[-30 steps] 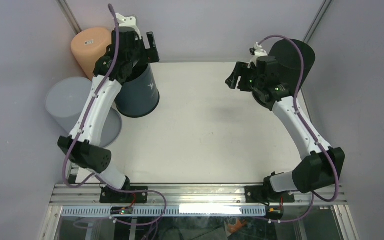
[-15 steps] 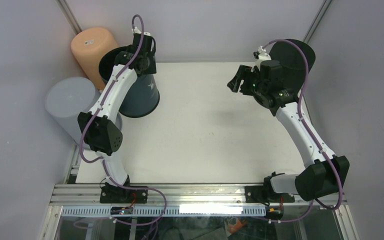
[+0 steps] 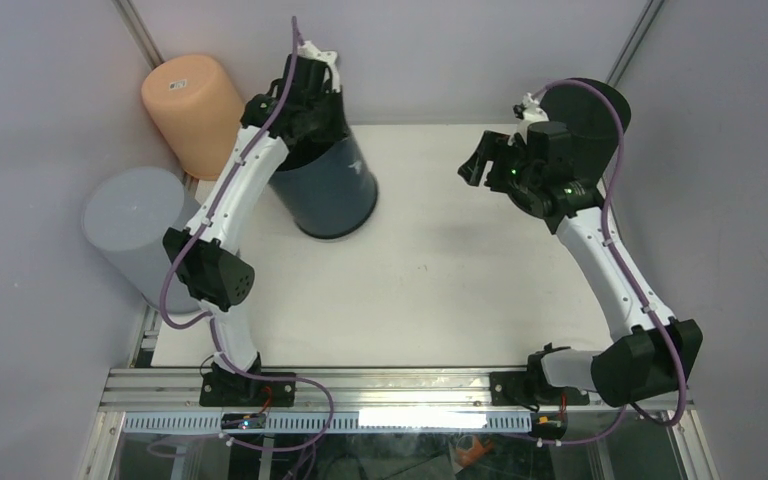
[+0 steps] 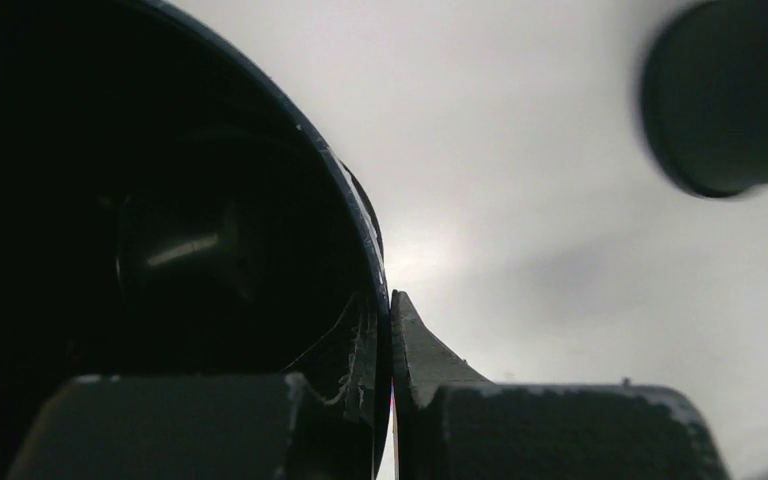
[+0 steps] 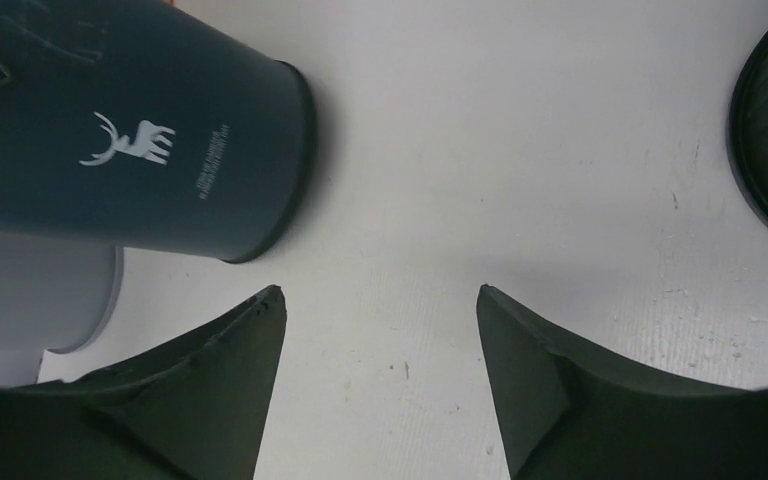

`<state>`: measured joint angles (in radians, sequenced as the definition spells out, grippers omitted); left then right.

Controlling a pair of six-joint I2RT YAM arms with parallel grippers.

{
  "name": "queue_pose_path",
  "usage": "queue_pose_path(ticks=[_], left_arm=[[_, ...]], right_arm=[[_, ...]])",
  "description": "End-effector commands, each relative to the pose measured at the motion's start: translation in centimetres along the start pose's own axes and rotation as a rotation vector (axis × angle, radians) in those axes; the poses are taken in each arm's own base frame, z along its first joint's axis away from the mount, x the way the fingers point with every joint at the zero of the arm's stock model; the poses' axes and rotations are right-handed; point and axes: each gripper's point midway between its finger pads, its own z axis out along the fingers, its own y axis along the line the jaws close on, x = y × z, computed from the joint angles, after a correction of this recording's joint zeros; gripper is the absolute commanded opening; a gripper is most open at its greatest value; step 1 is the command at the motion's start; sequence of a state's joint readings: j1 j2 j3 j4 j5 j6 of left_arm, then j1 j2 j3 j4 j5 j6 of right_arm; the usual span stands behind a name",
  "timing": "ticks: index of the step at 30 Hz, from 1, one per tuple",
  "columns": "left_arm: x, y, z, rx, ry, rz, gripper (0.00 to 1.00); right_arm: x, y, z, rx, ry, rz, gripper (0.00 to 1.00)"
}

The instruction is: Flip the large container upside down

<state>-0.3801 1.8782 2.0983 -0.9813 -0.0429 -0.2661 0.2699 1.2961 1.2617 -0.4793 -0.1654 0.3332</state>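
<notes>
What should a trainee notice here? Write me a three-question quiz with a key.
1. True or false: the left pincer grips the dark blue container by its rim.
2. Which one is open? A) left pincer B) right pincer
3. Fill in: the container at the far-left corner is ____ in colour.
Key: 1 true; 2 B; 3 orange.

The large container [image 3: 332, 185] is dark navy, with a white stag emblem [image 5: 127, 138] and a small line of white lettering on its side. At far left stands a peach container [image 3: 192, 105], nearer on the left a pale grey container [image 3: 125, 225], and at far right a black container [image 3: 590, 110]. The table [image 3: 440, 280] is white with faint specks. The left arm [image 3: 245, 185] and right arm [image 3: 600, 250] are white with black joints and purple cables [image 3: 164, 295].
</notes>
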Motion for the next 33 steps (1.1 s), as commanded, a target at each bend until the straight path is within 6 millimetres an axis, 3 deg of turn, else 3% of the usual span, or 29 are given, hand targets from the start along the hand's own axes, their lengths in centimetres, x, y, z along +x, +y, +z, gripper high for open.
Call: queue_pose_path(ticks=[1,4,8,19,24,29,33], left_arm=[[-6.1,-13.6,-7.5,0.485,-0.217,-0.002,0.00],[-7.5,-15.0,-9.5,0.571,-0.273,-0.034,0.00],[-9.0,-15.5,-11.5,0.653,-0.349,-0.075,0.00],[-11.8,-13.2,-17.3,0.872,-0.448,-0.210,0.00],[-11.5,-12.8,-17.0,0.869,-0.441,-0.222,0.00],[-11.3,-13.3,-17.7,0.919,-0.429,-0.229,0.00],[-11.2,-13.6,-18.5,0.956,-0.418,-0.223,0.00]], right_arm=[[-3.9,1.5,-4.1,-0.102,-0.125,0.039,0.74],[-4.1,1.2,-5.2,-0.178,-0.120,0.116,0.76],[-3.8,1.8,-5.9,-0.303,-0.101,0.206,0.80],[-1.9,2.2,-4.6,-0.494,-0.074,0.404,0.82],[0.7,1.8,-2.7,-0.592,-0.092,0.527,0.83],[3.6,3.8,-0.6,-0.621,-0.065,0.469,0.82],[3.9,4.4,-1.0,-0.697,-0.204,0.454,0.80]])
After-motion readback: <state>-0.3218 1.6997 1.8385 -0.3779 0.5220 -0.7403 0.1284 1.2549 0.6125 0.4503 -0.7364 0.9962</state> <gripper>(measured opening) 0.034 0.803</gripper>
